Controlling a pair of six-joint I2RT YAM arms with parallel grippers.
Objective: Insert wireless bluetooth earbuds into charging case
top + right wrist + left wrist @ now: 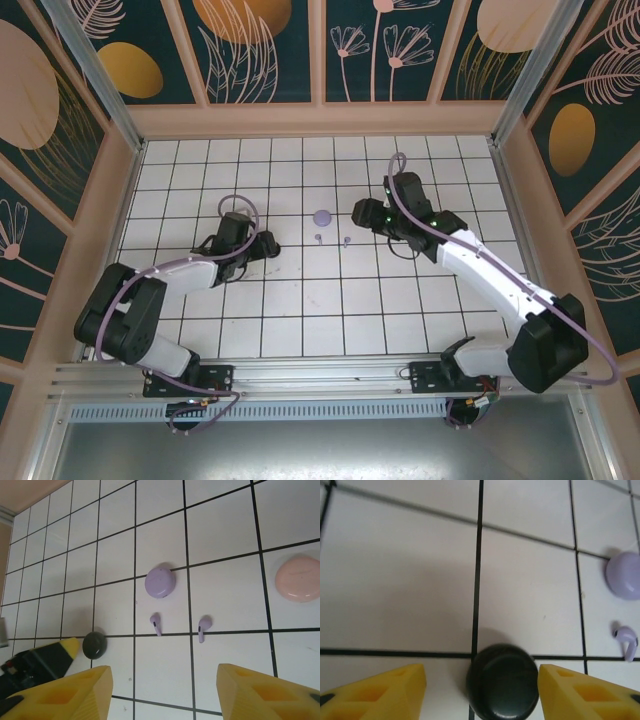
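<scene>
Two lilac earbuds (155, 624) (203, 628) lie side by side on the white grid table, just below the closed round lilac case (160, 582). From above, the earbuds (317, 238) (345, 240) sit between the two arms. My right gripper (162, 695) hovers open above and to the right of them, holding nothing. My left gripper (482, 670) is open and straddles a closed black round case (502, 682); its right finger is close to the case and its left finger stands apart. Black and pink earbuds are out of view.
A closed pink round case (298, 578) lies to the right of the lilac set. The lilac case (625, 575) and one lilac earbud (627, 641) lie to the right of the left gripper. Wooden walls (320, 120) enclose the table.
</scene>
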